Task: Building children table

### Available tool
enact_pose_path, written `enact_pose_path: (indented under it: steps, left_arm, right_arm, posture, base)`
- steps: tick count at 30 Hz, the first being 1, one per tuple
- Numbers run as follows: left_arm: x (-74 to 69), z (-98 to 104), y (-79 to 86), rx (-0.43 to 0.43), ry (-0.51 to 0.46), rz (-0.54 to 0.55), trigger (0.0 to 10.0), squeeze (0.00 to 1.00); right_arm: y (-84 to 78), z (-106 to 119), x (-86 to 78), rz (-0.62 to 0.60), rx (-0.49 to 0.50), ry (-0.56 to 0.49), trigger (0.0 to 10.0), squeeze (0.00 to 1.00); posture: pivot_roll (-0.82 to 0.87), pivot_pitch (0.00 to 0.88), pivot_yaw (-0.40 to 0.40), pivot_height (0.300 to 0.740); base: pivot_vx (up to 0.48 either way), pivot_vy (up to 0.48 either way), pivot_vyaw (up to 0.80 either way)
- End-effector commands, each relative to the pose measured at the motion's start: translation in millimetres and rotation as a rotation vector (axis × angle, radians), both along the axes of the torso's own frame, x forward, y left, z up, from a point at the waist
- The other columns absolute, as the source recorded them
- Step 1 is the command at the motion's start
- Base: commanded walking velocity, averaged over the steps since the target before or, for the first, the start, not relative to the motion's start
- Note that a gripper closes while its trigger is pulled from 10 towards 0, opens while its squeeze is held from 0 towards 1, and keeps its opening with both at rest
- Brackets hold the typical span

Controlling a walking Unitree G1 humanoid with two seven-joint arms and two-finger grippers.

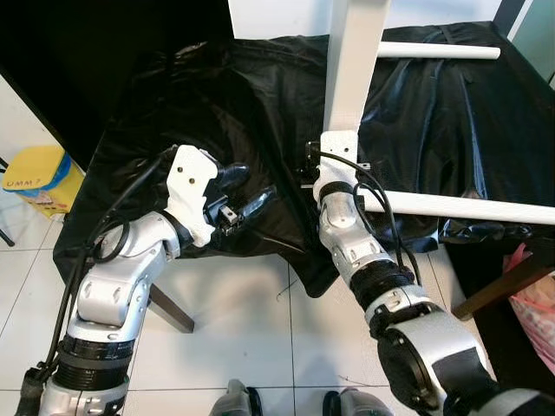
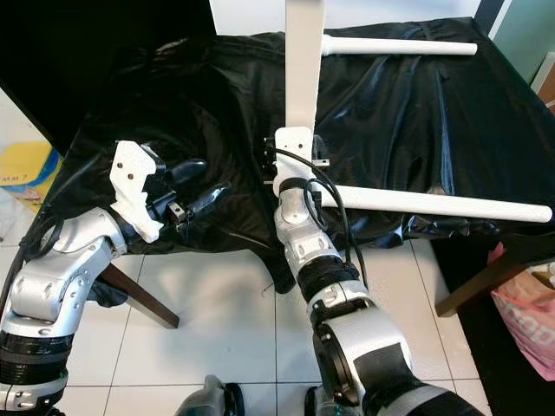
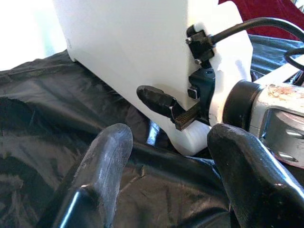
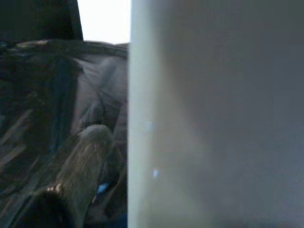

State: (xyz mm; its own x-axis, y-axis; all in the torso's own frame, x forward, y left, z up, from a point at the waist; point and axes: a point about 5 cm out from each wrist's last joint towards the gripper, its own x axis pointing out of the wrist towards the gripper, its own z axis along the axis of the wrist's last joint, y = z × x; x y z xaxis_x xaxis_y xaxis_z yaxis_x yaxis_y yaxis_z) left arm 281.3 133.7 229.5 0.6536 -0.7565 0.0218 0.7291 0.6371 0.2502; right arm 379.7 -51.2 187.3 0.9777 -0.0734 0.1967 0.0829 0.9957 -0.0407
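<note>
Left eye view: white tabletop panel (image 1: 354, 65) upright on black sheet (image 1: 199, 113)
Right gripper (image 1: 314, 165): at panel's lower edge, finger state unclear
Left gripper (image 1: 247, 192): fingers apart, empty
Table legs (image 1: 460, 208): lying on sheet

We see a white table panel (image 1: 351, 61) standing upright on the black-draped counter (image 1: 173, 104). One white round leg (image 1: 468, 208) lies flat near its base; another (image 1: 438, 51) lies farther back.
</note>
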Motion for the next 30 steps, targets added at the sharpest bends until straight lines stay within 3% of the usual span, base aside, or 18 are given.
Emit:
enact_pose_path:
  steps: [1, 3, 4, 5, 6, 7, 8, 21, 30]
  left_arm:
    - [-4.0, -5, 0.0, 0.017, 0.021, -0.02, 10.0, 0.0]
    - [-5.6, -7, -1.3, 0.017, 0.03, -0.031, 10.0, 0.0]
    - [-7.6, -9, -2.7, 0.019, 0.039, -0.042, 10.0, 0.0]
    - [-7.6, -9, -2.7, 0.019, 0.039, -0.042, 10.0, 0.0]
    - [-9.2, -12, -4.0, 0.021, 0.048, -0.051, 10.0, 0.0]
    - [-9.2, -12, -4.0, 0.021, 0.048, -0.051, 10.0, 0.0]
    - [-10.9, -14, -5.1, 0.023, 0.056, -0.059, 10.0, 0.0]
    - [-10.6, -7, 9.0, 0.04, 0.037, -0.026, 10.0, 0.0]
    - [-7.5, 5, 30.3, 0.074, -0.004, 0.044, 10.0, 0.0]
  right_arm:
    - [1.8, -4, 1.2, -0.006, -0.003, 0.022, 10.0, 0.0]
    - [2.6, -4, 2.4, -0.004, -0.006, 0.03, 10.0, 0.0]
    - [3.5, -4, 3.5, 0.0, -0.011, 0.037, 4.5, 0.0]
    - [3.5, -4, 3.5, 0.0, -0.011, 0.037, 4.5, 0.0]
    - [4.3, -4, 4.5, 0.004, -0.017, 0.043, 2.2, 0.0]
    - [4.3, -4, 4.5, 0.004, -0.017, 0.043, 2.2, 0.0]
    - [5.4, -3, 5.6, 0.01, -0.025, 0.047, 0.0, 0.0]
    - [21.7, -3, 0.6, 0.104, -0.035, 0.0, 0.0, 0.0]
    - [41.6, -7, -13.6, 0.269, -0.006, -0.068, 0.0, 0.0]
  posture:
    - [0.02, 0.125, 0.036, 0.74]
    - [0.02, 0.125, 0.035, 0.74]
    - [0.02, 0.125, 0.033, 0.74]
    - [0.02, 0.125, 0.033, 0.74]
    - [0.02, 0.124, 0.032, 0.74]
    - [0.02, 0.124, 0.032, 0.74]
    - [0.02, 0.125, 0.03, 0.74]
    - [0.03, 0.125, 0.017, 0.74]
    - [0.04, 0.122, 0.013, 0.74]
  base:
    - [0.0, 0.0, 0.0]
    - [0.0, 0.0, 0.0]
    - [0.0, 0.0, 0.0]
    - [0.0, 0.0, 0.0]
    - [0.0, 0.0, 0.0]
    - [0.0, 0.0, 0.0]
    - [0.0, 0.0, 0.0]
    - [0.0, 0.0, 0.0]
    - [0.0, 0.0, 0.0]
